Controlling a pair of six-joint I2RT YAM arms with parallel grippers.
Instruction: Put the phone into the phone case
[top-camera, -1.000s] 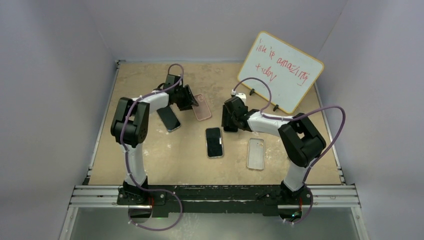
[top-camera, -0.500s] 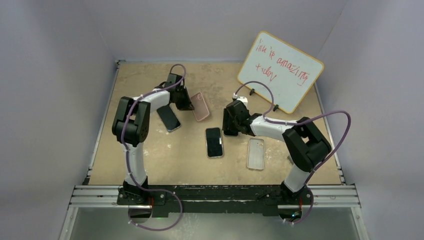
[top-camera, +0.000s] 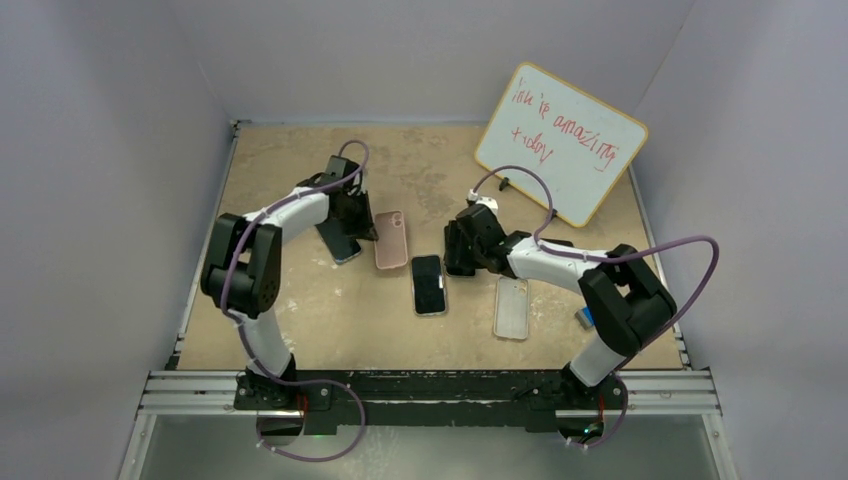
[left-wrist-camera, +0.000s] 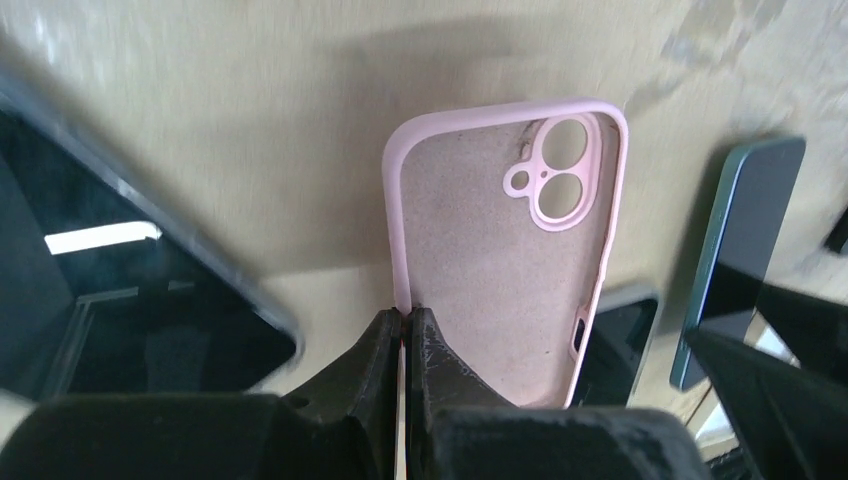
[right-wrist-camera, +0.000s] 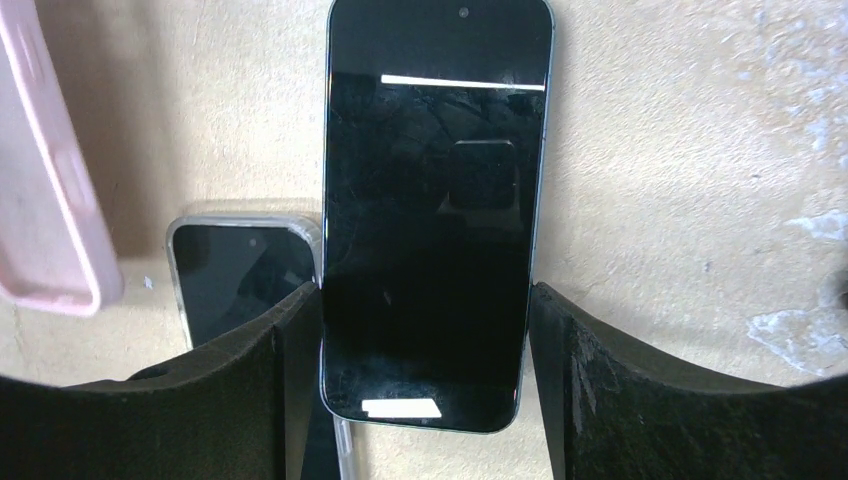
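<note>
A pink phone case (top-camera: 390, 240) with its open side up is pinched by its long side wall in my shut left gripper (top-camera: 358, 222). In the left wrist view the case (left-wrist-camera: 500, 260) hangs just above the table from the closed fingertips of my left gripper (left-wrist-camera: 405, 315). My right gripper (top-camera: 460, 252) is shut on a dark-screened green phone (right-wrist-camera: 430, 220), one finger on each long edge (right-wrist-camera: 425, 295), holding it off the table. That phone shows edge-on at the right of the left wrist view (left-wrist-camera: 740, 250). The case's corner also shows in the right wrist view (right-wrist-camera: 50, 200).
A phone with a pale rim (top-camera: 428, 285) lies flat at the centre, below my right gripper. A clear case (top-camera: 511, 307) lies to its right. Another dark phone (top-camera: 338, 240) lies under my left arm. A whiteboard (top-camera: 560, 140) stands at the back right.
My left gripper has carried the pink case nearer and slightly to the left, and turned it lengthwise. My right gripper has shifted slightly nearer with the phone.
</note>
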